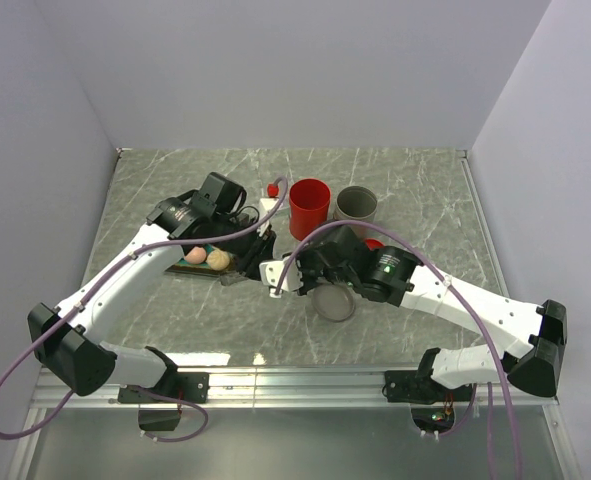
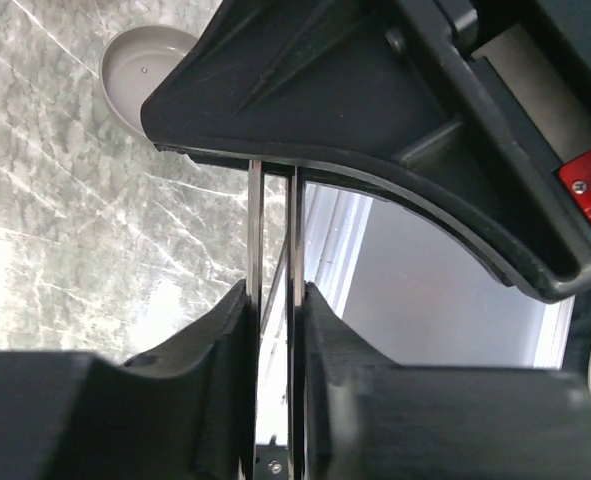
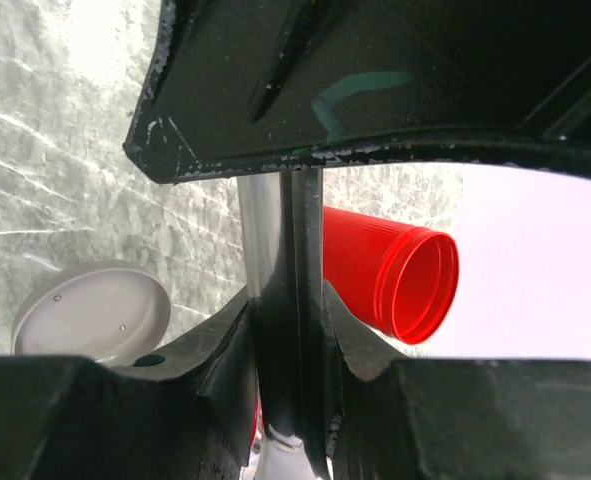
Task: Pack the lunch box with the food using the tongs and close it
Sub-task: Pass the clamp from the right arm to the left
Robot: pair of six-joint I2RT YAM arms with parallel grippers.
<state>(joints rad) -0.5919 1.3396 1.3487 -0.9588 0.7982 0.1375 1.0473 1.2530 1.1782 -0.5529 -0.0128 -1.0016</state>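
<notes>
The thin grey metal tongs (image 2: 256, 230) run between the fingers of both grippers. My left gripper (image 2: 275, 295) is shut on their two slim arms, which stay slightly apart. My right gripper (image 3: 285, 300) is shut on the tongs (image 3: 265, 230) where the arms lie together. In the top view both grippers meet over the right end of the dark tray (image 1: 187, 268), the left gripper (image 1: 258, 238) to the left of the right gripper (image 1: 275, 277). The red lunch box (image 1: 309, 207) stands open just behind them. A pinkish ball (image 1: 195, 255) and a beige ball (image 1: 218, 260) of food lie in the tray.
A grey cup (image 1: 356, 205) stands right of the lunch box. A grey lid (image 1: 335, 303) lies under my right arm, and a bit of a red lid (image 1: 373, 243) shows behind it. A small red piece (image 1: 272, 189) sits left of the lunch box.
</notes>
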